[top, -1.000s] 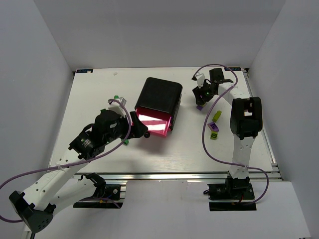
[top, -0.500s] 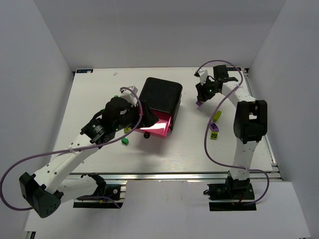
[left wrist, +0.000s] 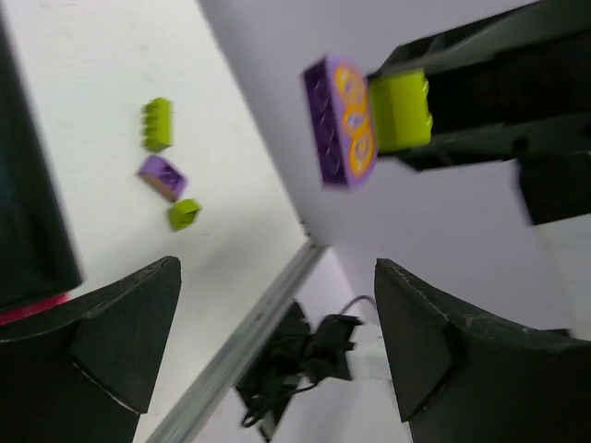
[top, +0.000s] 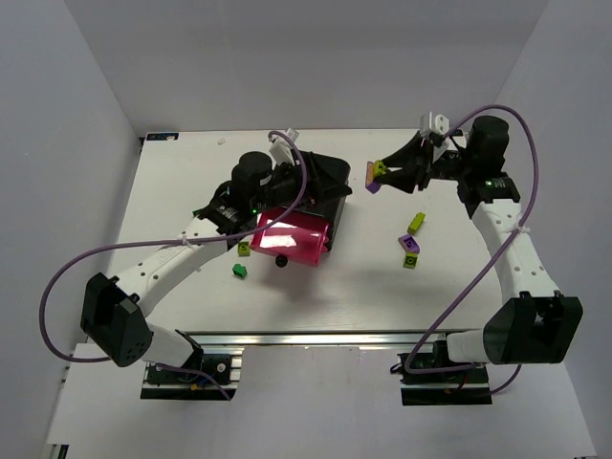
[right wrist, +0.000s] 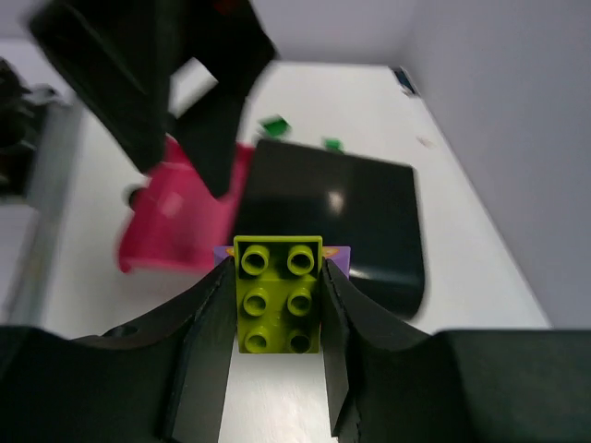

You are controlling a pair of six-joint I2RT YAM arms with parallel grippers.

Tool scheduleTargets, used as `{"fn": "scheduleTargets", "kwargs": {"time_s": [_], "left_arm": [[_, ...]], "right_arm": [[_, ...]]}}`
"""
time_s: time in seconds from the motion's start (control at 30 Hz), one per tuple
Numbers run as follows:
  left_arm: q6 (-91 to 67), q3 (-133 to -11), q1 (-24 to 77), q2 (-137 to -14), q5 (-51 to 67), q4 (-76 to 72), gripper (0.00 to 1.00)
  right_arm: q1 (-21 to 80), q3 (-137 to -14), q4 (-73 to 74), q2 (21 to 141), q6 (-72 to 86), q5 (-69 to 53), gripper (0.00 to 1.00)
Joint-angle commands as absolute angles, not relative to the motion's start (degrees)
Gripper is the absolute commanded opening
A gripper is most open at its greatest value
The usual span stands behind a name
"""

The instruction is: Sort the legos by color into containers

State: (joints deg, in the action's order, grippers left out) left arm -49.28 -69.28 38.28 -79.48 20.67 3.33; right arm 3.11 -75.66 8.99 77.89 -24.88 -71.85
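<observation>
My right gripper (top: pixel 384 172) (right wrist: pixel 277 309) is shut on a yellow-green lego (right wrist: pixel 277 293) (left wrist: pixel 399 113) with a purple lego (left wrist: pixel 338 122) (top: pixel 372 177) stuck to its far side, held in the air right of the containers. Those are a black casing (top: pixel 320 172) (right wrist: pixel 351 208) with one pink drawer (top: pixel 292 237) (right wrist: pixel 175 221) pulled out, its black knob (top: pixel 281 259) forward. My left gripper (top: pixel 316 191) (left wrist: pixel 277 277) hovers open over the casing, nothing between its fingers (right wrist: pixel 138 83). Loose legos lie on the table: yellow-green (top: pixel 416 222), purple (top: pixel 409 243), yellow-green (top: pixel 410 260) and dark green (top: pixel 238 271).
Another small lego (top: pixel 244 249) lies just left of the pulled-out drawer. Two green legos (right wrist: pixel 272 123) show on the table beyond the casing. White walls close in the table (top: pixel 172 191) on three sides, and a metal rail (top: pixel 335 337) runs along its near edge.
My right gripper has shut on the joined yellow-green and purple legos and lifted them off the table. My left gripper has left the drawer knob and swung up over the casing.
</observation>
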Motion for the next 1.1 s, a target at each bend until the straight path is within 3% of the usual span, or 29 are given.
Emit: {"fn": "scheduleTargets", "kwargs": {"time_s": [0.0, 0.13, 0.5, 0.8, 0.9, 1.07], "left_arm": [[-56.4, -70.7, 37.5, -79.6, 26.6, -9.4, 0.95], [-64.2, -68.3, 37.0, -82.3, 30.3, -23.2, 0.95], [-78.2, -61.9, 37.0, -84.9, 32.8, -40.5, 0.93], [-83.3, -65.4, 36.5, -90.9, 35.1, -46.8, 0.91], [-86.0, -65.4, 36.5, -92.3, 35.1, -50.3, 0.89], [-91.9, -66.2, 36.5, -95.4, 35.9, -58.0, 0.76]], "right_arm": [[3.5, -70.3, -15.1, 78.8, -5.2, -85.1, 0.00], [4.0, -62.2, -57.2, 78.0, 26.2, -86.6, 0.00], [5.8, -67.8, -60.4, 78.0, 30.4, -83.9, 0.00], [7.5, -70.6, -61.4, 78.1, 31.4, -82.7, 0.00], [8.3, -70.7, -61.4, 78.4, 31.2, -82.5, 0.00], [8.6, -70.2, -61.3, 78.7, 30.2, -82.0, 0.00]]}}
